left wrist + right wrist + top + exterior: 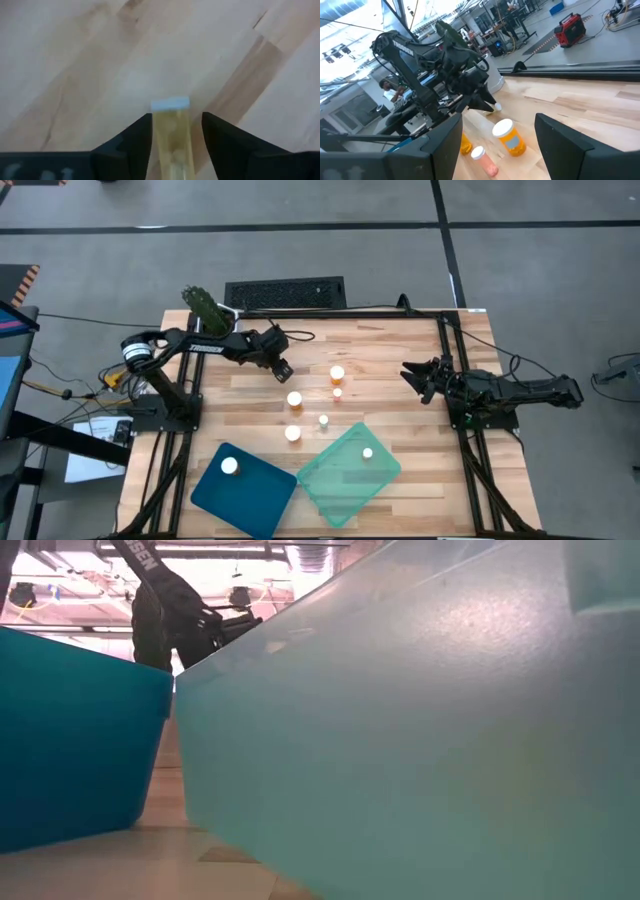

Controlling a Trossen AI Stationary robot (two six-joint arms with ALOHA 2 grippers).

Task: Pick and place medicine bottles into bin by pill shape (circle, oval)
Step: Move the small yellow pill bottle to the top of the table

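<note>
High view: left pincer (283,368) is reaching over the tabletop (400,350) at its far left part; right pincer (418,378) is waiting at the right edge; five bottles (294,399) are standing loose mid-tabletop, one is sitting in the blue bin (262,505), one in the green bin (340,490)

Low view: the two bin walls are filling nearly everything; only a dark arm (160,610) is showing above them, no bottles

Left wrist view: left pincer (176,131) is straddling a narrow bottle (172,142), white cap (170,104) pointing away; fingers (137,137) are sitting just beside its sides, contact not clear, so a grip cannot be told

Right wrist view: right pincer (496,145) is standing wide apart, holding nothing; three bottles (510,136) are standing near, left arm beyond

Handling: bottle is looking light, stiff, smooth plastic, likely slippery; taking it across the amber body below the cap seems best

View gaps: only the wrist views are showing the bottle at the left fingers; only the high view is showing bins and spread together
</note>
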